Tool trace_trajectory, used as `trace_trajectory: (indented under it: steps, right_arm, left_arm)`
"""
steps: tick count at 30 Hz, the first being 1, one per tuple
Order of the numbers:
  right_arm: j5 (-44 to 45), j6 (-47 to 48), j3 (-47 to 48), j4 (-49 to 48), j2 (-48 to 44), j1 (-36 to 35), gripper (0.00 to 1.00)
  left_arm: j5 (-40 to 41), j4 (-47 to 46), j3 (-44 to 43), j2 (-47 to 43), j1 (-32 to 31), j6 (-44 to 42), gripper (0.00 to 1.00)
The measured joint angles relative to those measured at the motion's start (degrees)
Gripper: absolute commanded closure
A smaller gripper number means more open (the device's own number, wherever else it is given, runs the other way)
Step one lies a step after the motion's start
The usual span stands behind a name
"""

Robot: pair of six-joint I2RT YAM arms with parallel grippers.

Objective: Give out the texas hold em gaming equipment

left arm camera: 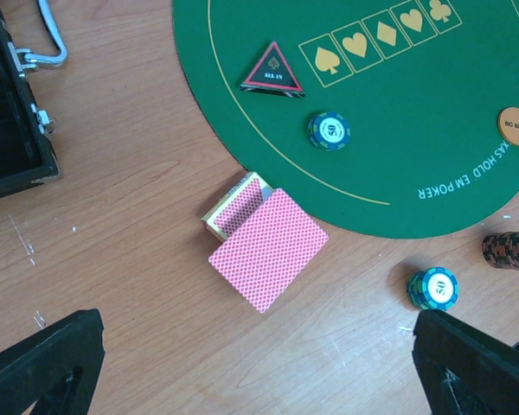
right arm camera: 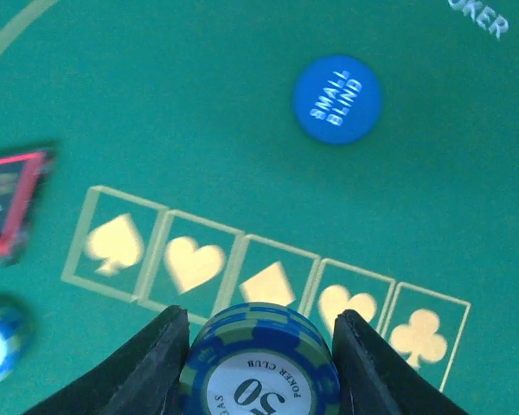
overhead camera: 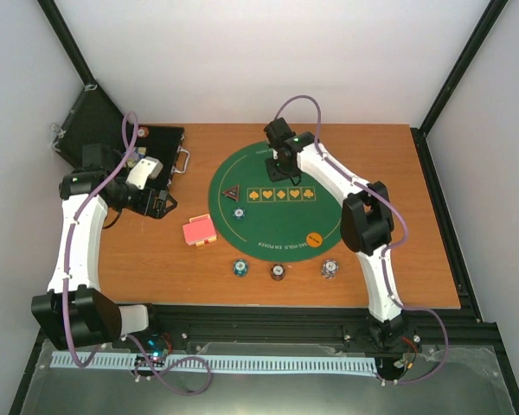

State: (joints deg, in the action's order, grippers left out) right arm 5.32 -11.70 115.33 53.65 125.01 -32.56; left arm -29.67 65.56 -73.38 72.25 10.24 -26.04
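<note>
**Pinching a blue chip stack in the right gripper, low over the green mat.**
Judged as the placing step: lower straight down, level, and seat the stack flat on the felt before spreading the jaws, to stop any chip tipping or rolling. Pick a spot short of the small blind button ahead of the jaws and right of the all-in triangle off to their left, preferably clear of the suit boxes just beyond the fingertips, likely meant for cards. On the other side, left gripper spread wide, gripping nothing, hanging over the red-backed cards just ahead of its jaws. Far left of those jaws, black case lying open. Interior too dark to tell any contents.
</note>
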Motion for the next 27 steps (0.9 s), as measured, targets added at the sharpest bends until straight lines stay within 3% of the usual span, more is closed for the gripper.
trace_trajectory:
  steps: [9,27]
  right_arm:
    - [-0.6,1.6,9.8,2.1,14.4,6.7,0.72]
    - [-3.0,1.8,16.8,2.0,21.7,8.2,0.70]
  left_arm:
    - [-0.9,0.0,-1.3,1.7,0.0,-0.5,0.00]
    - [-2.5,-0.1,-1.3,3.3,0.0,-0.8,0.00]
